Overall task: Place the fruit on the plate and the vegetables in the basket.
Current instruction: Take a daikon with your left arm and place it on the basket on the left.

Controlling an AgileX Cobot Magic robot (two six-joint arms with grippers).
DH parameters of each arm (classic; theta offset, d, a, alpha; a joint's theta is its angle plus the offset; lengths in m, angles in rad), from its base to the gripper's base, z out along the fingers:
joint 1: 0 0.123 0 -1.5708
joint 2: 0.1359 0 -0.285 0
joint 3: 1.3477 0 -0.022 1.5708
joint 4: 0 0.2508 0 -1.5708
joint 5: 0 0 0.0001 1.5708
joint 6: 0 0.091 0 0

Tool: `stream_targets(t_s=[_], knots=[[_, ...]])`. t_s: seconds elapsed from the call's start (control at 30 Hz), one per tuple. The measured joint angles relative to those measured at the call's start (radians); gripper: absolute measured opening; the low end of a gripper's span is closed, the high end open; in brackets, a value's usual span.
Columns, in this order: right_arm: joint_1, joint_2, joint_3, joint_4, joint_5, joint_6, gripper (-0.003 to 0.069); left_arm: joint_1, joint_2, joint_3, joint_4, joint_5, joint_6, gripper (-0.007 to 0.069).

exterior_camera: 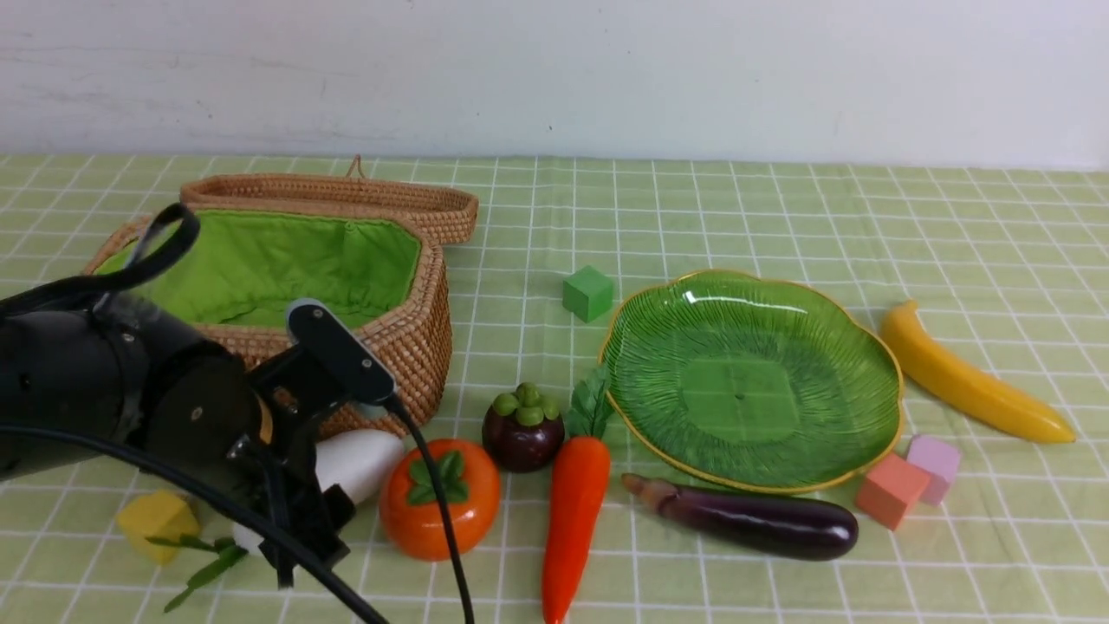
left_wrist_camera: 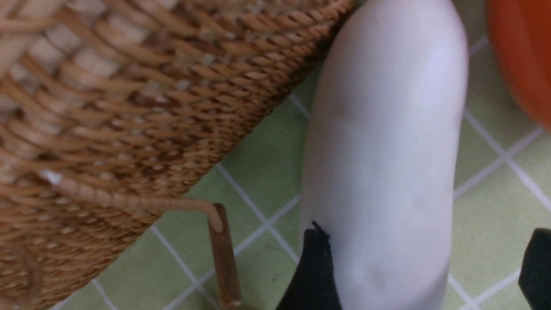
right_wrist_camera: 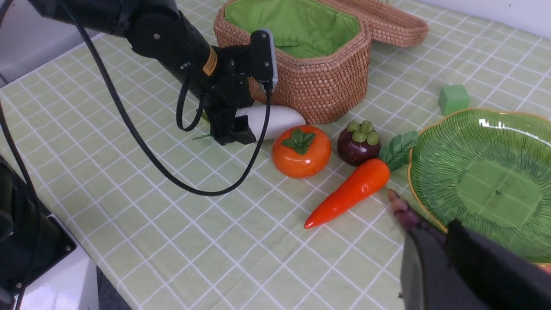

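Just in front of the tan woven wicker basket (exterior_camera: pixel 416 338), we see the fat white toy radish (exterior_camera: pixel 359 459) lying flat; our left gripper (left_wrist_camera: pixel 425 265) straddles it, jaws spread, likely readying a lift inside.

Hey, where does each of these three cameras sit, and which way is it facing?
Front: between the arms, facing forward over basket and plate; left arm shows.
Left wrist: on that arm, close on the radish beside the basket; left fingers show.
Right wrist: on the right arm, facing the left arm across the carrot; right fingers show.
Shared: all three see radish and basket.
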Motion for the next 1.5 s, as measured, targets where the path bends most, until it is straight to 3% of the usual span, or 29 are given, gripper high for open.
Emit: stream_targets(t_s=[0.43,0.67,1.03,1.27,1.5], knots=[[0.000,0.000,0.000,0.000,0.001,0.000,0.0097,0.000,0.074,0.000,0.010,-0.032,-0.016,0.0572],[0.000,0.000,0.000,0.000,0.012,0.000,0.0097,0.000,0.088,0.000,0.010,0.009,-0.020,0.0475],[0.000,0.000,0.000,0.000,0.015,0.000,0.0097,0.000,0.033,0.000,0.010,0.042,-0.021,0.0475],[0.000,0.000,0.000,0.000,0.015,0.000,0.0100,-0.001,-0.074,0.000,-0.011,0.194,-0.020,0.0475],[0.000,0.000,0.000,0.001,0.015,-0.006,0.0107,-0.001,-0.252,0.000,-0.116,0.312,0.025,0.0475]])
